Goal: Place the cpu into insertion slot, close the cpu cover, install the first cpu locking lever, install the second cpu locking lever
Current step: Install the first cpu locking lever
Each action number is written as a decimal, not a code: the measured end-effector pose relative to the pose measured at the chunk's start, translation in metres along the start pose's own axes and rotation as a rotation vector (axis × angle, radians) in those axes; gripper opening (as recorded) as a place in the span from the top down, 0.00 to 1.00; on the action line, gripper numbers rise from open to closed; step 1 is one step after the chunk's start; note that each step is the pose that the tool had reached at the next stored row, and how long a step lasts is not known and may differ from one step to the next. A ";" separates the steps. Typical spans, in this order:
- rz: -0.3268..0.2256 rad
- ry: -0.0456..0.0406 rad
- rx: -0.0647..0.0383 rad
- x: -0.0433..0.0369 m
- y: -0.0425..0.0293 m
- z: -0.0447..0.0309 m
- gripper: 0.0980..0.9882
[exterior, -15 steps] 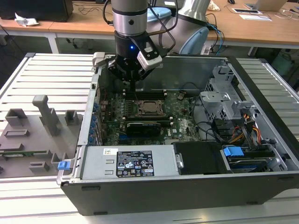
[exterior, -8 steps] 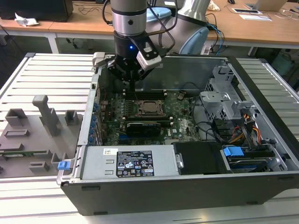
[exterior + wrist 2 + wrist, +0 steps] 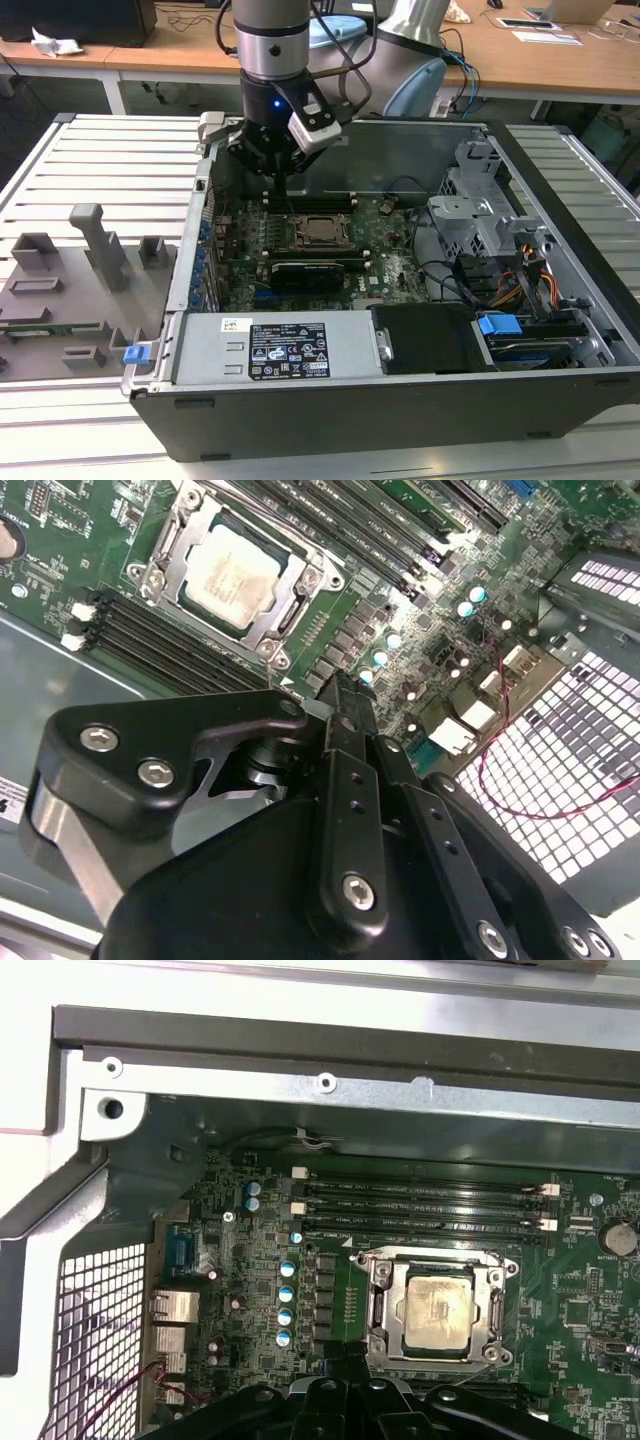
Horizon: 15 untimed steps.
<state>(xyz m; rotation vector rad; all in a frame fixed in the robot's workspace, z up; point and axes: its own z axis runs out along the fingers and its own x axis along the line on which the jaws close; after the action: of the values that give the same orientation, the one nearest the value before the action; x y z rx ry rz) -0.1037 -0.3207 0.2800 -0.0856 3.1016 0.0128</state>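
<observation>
Hovering beyond the cpu (image 3: pixel 437 1310), your end effector (image 3: pixel 278 178) is closed, empty; the cpu cover (image 3: pixel 383 1300) lies down around the chip.

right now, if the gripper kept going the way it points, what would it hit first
The gripper would probably meet the green circuit board beside the cpu cover, not the cpu; depth is unclear.

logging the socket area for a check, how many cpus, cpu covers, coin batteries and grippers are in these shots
cpu: 1
cpu cover: 1
coin battery: 1
gripper: 1
total: 4
</observation>
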 end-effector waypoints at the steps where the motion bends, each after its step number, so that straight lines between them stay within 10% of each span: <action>1: 0.000 0.0000 0.000 0.0008 0.0001 0.0002 0.99; 15: 0.000 -0.0001 0.000 0.0059 0.0011 0.0023 0.99</action>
<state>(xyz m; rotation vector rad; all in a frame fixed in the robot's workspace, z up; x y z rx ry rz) -0.1096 -0.3200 0.2774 -0.0861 3.1015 0.0127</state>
